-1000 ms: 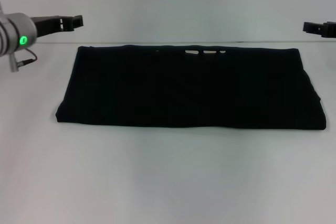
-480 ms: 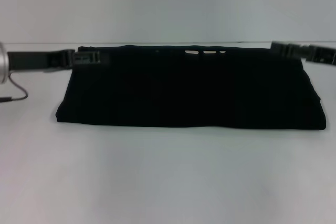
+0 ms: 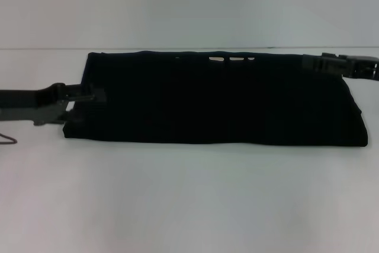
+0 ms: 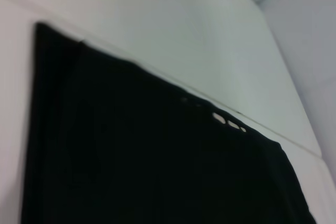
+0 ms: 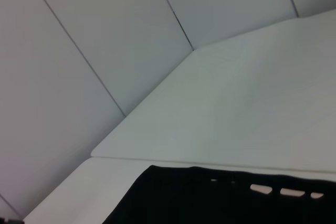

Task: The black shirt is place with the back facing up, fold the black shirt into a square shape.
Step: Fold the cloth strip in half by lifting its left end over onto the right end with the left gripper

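Two tools, left tool (image 3: 98, 95) and right tool (image 3: 311, 63), seemingly over black shirt (image 3: 213, 99) edges.

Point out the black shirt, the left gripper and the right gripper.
black shirt (image 3: 213, 99), head view, middle of the folded cloth.
left gripper (image 3: 89, 95), head view, tip at the shirt's left edge.
right gripper (image 3: 312, 62), head view, tip at the shirt's far right corner.

Shirt (image 3: 213, 99) on table (image 3: 189, 199) — hands flanking (left (image 3: 98, 95), right (image 3: 309, 63)).

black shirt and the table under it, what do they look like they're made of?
Black shirt: soft matte cloth, likely knit cotton or a blend; it lies limp in a folded band with rounded edges, and white marks show at its far edge. Table: smooth, hard white surface, probably laminate or painted board; faint sheen, no grain visible.
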Motion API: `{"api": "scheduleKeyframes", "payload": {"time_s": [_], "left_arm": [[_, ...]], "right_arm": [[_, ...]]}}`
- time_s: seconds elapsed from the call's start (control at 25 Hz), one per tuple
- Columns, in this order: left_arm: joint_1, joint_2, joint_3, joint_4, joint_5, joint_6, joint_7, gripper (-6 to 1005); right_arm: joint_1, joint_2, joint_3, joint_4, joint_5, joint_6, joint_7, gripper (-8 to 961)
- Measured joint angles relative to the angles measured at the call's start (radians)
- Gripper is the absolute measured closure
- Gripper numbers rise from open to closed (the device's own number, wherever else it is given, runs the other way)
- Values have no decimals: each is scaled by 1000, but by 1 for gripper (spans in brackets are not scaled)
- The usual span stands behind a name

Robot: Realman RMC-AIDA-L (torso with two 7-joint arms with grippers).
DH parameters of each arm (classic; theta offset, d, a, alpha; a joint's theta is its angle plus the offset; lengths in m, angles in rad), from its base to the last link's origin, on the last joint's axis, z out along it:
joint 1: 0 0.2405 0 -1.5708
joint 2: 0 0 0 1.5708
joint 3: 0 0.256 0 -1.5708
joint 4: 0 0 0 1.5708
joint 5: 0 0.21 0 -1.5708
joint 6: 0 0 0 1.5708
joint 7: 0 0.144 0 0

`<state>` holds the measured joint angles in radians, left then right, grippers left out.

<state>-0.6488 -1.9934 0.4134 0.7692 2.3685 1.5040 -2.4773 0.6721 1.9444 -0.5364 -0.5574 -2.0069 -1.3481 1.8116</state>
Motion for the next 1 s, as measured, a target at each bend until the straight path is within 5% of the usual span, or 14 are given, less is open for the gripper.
{"api": "scheduleKeyframes", "payload": {"time_s": [0.4,1.0], "left_arm": [[-2,11,-64,-144,35,-3,-309,59],[4,14,-89,-226,59,-165,-418,66]], "right_arm": [[24,-5,4,-25,2,18,8,50],[22,6,22,-26,6,48,5,51]]}}
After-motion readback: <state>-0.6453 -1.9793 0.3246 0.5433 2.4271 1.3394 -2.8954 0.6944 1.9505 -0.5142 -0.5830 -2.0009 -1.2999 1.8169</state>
